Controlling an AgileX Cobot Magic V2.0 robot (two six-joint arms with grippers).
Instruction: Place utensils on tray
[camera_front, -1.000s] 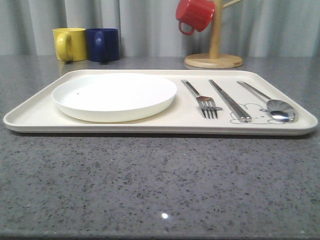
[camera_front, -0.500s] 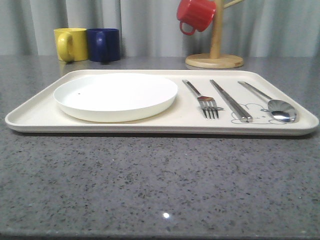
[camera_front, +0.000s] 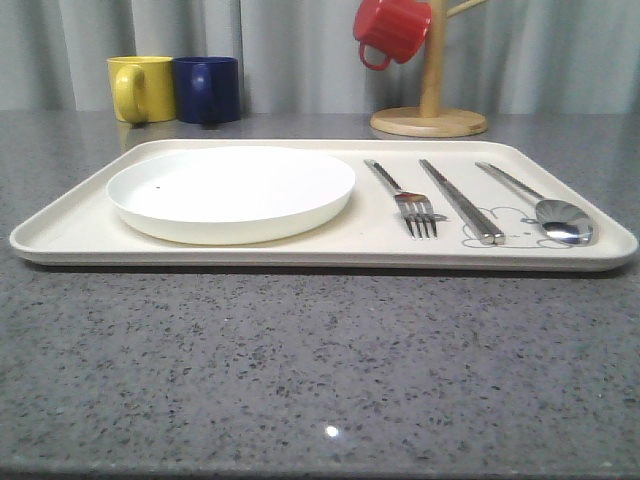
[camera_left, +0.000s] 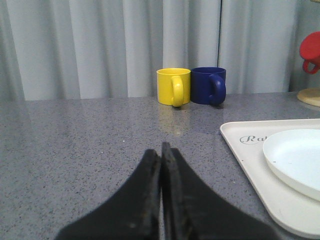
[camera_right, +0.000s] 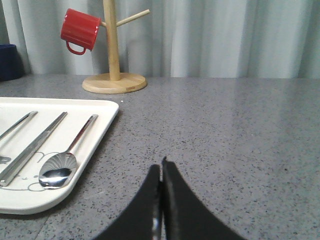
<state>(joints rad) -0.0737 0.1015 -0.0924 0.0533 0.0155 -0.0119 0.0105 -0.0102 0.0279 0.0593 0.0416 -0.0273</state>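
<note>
Evidently finished, the fork (camera_front: 407, 198), chopsticks (camera_front: 461, 202) and spoon (camera_front: 545, 208) lie parallel beside the white plate (camera_front: 231, 190) on the rabbit tray (camera_front: 60, 232), so the left hand (camera_left: 161, 150) still moves and the right hand (camera_right: 161, 167) rests, both clenched, empty, over bare worktop (camera_front: 320, 370).

Light is even, soft and fairly bright, coming from above. A small white glint sits on the speckled bench (camera_front: 331, 431) in the front view. The tray (camera_front: 60, 235) throws a thin dark shadow along its near edge. The spoon (camera_right: 57, 170), beside the right claw (camera_right: 161, 167), mirrors light. Both claws, close to the lens, look slightly soft; the left claw (camera_left: 161, 150) is near-black.
</note>
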